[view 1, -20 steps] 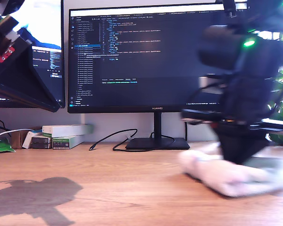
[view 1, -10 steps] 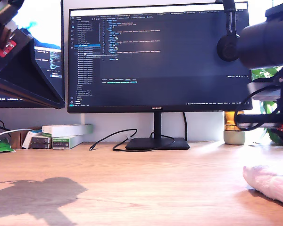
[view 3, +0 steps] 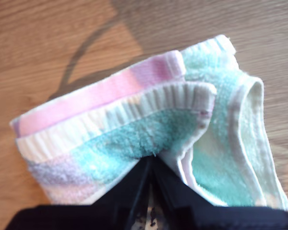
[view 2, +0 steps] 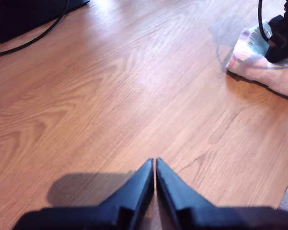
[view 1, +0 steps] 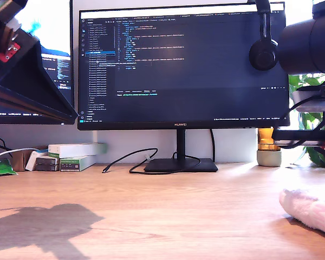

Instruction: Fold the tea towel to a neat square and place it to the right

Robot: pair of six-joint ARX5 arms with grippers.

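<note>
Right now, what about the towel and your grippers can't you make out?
- Tea towel: cut off by the exterior view's right edge; square or not is unclear.
- Folds beneath: hidden under my second gripper in the second wrist view.
- My first gripper: out of the exterior view.

My first gripper (view 2: 155, 165): two dark blue-black wedge fingers, tapering to sharp tips, smooth matte faces. My second gripper (view 3: 151, 165): same black wedge fingers, speckled grime near base. Exterior view: black arm housing (view 1: 27, 86) at that view's left, angular, red tag with white marks, green patch on top. Bulky black cylindrical body (view 1: 309, 46) at that view's right, thin black cables below.
</note>
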